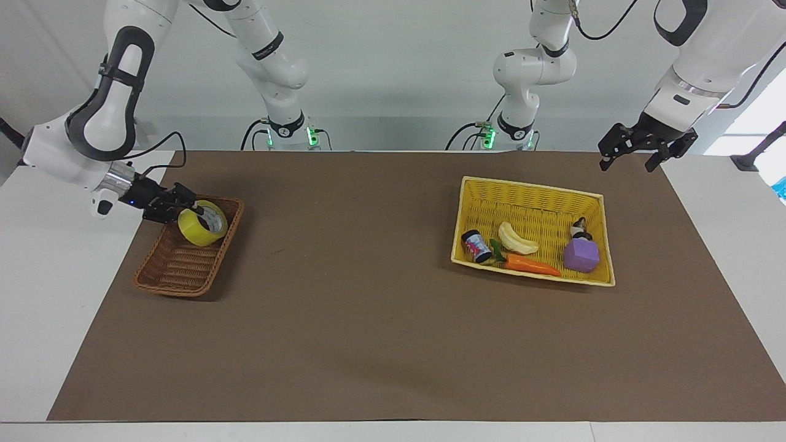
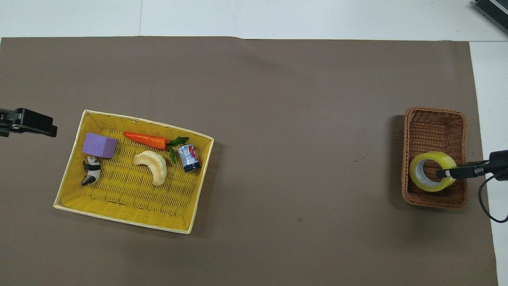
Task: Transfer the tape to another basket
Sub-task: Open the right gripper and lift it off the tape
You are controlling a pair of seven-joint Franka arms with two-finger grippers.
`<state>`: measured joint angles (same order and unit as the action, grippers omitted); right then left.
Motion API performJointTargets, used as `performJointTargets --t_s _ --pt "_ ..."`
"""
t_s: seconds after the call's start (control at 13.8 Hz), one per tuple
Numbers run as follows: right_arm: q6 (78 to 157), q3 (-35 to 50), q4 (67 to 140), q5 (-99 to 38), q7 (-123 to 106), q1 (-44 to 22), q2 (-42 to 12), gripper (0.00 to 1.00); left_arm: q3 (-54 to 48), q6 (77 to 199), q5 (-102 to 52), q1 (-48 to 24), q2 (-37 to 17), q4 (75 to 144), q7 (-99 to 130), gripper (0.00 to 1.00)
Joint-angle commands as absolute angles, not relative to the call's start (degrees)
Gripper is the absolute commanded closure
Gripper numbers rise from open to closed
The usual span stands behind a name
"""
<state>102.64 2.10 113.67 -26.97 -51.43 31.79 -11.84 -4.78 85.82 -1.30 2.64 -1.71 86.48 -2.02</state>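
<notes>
The tape (image 1: 194, 236) (image 2: 413, 177), a thick yellow roll, stands tilted on edge inside the dark brown wicker basket (image 1: 175, 277) (image 2: 434, 127), at the basket's end nearer to the robots. My right gripper (image 1: 191, 209) (image 2: 444, 173) reaches in from the right arm's end of the table. It is shut on the roll's wall, with a finger on each flat side. My left gripper (image 1: 627, 164) (image 2: 39, 125) hangs open and empty in the air over the mat's edge, beside the yellow basket.
A larger yellow woven basket (image 1: 534, 190) (image 2: 131, 206) toward the left arm's end holds a banana (image 1: 517, 239), a carrot (image 1: 531, 265), a small can (image 1: 476, 245), a purple block (image 1: 581, 255) and a panda figure (image 2: 91, 174).
</notes>
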Motion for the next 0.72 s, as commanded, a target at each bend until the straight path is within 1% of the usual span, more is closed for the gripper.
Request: performJointTargets --t_s 0.0,0.14,0.29,0.43,0.65 --pt "103.4 2.5 112.2 -26.4 -51.6 32.3 -12.2 0.0 -5.4 83.3 -0.1 3.6 -2.5 84.9 -2.6 0.0" --pt "103.4 2.5 108.4 -25.9 -49.6 32.0 -12.8 0.0 -5.4 81.8 -0.1 4.0 -1.9 85.5 -2.5 0.0" --pt "103.4 2.6 104.7 -25.4 -45.6 30.8 -12.2 0.0 -5.4 81.1 -0.1 4.4 -1.5 86.2 -2.4 0.0" --pt "103.4 2.5 100.9 -24.4 -40.6 27.7 -11.5 0.0 -5.4 81.2 -0.1 4.5 -1.3 86.5 -2.7 0.0" --pt "103.4 2.6 95.8 -19.5 -31.8 23.7 -11.0 0.0 -5.4 81.6 -0.1 4.7 -1.3 86.6 -3.0 0.0"
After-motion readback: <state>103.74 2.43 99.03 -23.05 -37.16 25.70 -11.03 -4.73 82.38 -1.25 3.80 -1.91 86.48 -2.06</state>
